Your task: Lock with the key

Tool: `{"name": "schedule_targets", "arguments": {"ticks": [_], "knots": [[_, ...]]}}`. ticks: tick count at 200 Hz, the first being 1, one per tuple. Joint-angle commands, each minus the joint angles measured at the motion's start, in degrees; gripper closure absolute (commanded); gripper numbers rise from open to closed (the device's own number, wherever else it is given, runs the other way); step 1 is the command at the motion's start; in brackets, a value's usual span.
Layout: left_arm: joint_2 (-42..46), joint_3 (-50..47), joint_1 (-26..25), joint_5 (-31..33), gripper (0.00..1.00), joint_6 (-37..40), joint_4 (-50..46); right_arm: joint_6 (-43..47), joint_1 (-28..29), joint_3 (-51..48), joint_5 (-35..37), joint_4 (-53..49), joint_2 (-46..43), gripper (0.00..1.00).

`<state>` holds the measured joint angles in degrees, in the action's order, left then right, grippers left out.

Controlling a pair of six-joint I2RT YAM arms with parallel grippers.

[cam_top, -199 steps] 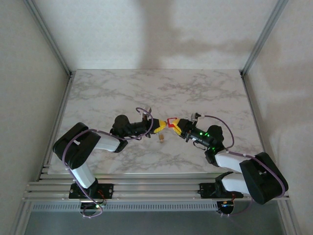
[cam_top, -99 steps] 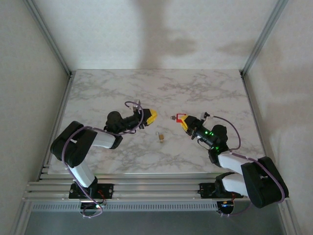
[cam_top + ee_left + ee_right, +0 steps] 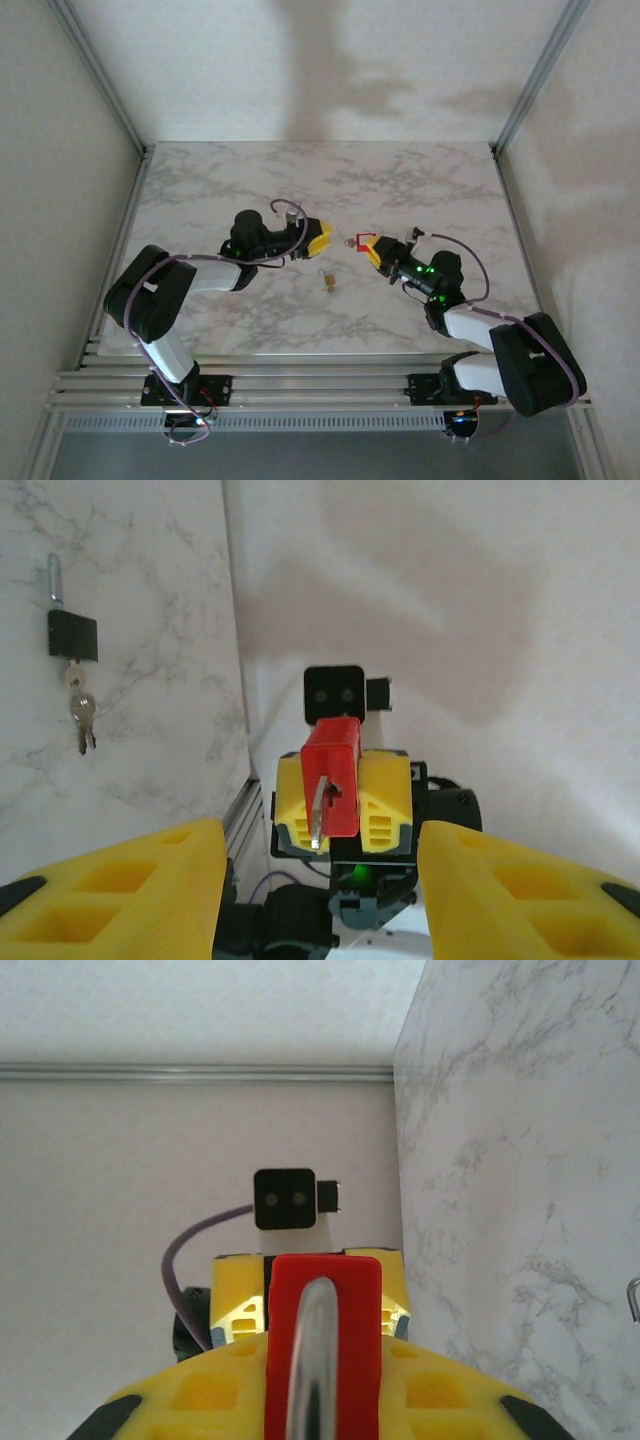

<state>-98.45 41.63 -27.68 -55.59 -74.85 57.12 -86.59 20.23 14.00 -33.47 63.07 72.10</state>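
My right gripper (image 3: 368,247) is shut on a red padlock (image 3: 366,241), whose inserted key (image 3: 318,1360) points toward the left arm. The red padlock (image 3: 322,1350) fills the gap between the yellow fingers (image 3: 190,1400). My left gripper (image 3: 320,238) faces it across a small gap, open with nothing between its fingers (image 3: 120,890). In the left wrist view the red padlock (image 3: 335,775) sits straight ahead, gripped in the other gripper. A small brass padlock (image 3: 72,635) with keys (image 3: 80,708) hanging from it lies flat on the marble table (image 3: 220,190), in front of both grippers (image 3: 327,280).
Aluminium frame posts (image 3: 100,75) rise at the table's back corners, and a rail (image 3: 300,385) runs along the near edge. White walls enclose the table on three sides. The left wrist's black camera (image 3: 285,1198) looks back at the right gripper.
My left gripper has opened and drawn back left from the red padlock it was meeting. The right gripper shifted slightly right, keeping the padlock. The small padlock with keys stayed put.
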Motion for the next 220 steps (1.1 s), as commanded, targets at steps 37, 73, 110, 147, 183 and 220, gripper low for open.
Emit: {"name": "schedule_targets", "arguments": {"ticks": [37, 73, 110, 147, 183, 220], "knots": [[-1.2, 4.9, -1.8, -5.8, 0.48, 6.2, -6.4, -2.4, 0.0, 2.7, -4.8, 11.1, 6.0, 1.0], [-3.4, 3.7, -2.0, -6.6, 0.49, 0.3, 2.6, -2.9, 0.0, 3.0, -5.4, 13.2, 7.3, 1.0], [-5.5, 2.8, -2.4, -6.4, 0.51, -6.2, 12.6, -3.0, 0.1, 3.4, -5.9, 13.6, 7.5, 1.0], [-7.0, 2.7, -2.8, -6.3, 0.52, -10.5, 18.5, -3.6, 0.2, 3.6, -6.2, 14.6, 9.0, 1.0], [-7.1, 2.8, -3.2, -6.9, 0.54, -9.9, 17.7, -4.0, 0.2, 3.9, -6.2, 15.1, 9.7, 1.0], [-7.0, 2.9, -3.4, -7.6, 0.57, -8.1, 15.5, -4.4, 0.2, 4.0, -6.2, 15.9, 10.4, 1.0]]}}
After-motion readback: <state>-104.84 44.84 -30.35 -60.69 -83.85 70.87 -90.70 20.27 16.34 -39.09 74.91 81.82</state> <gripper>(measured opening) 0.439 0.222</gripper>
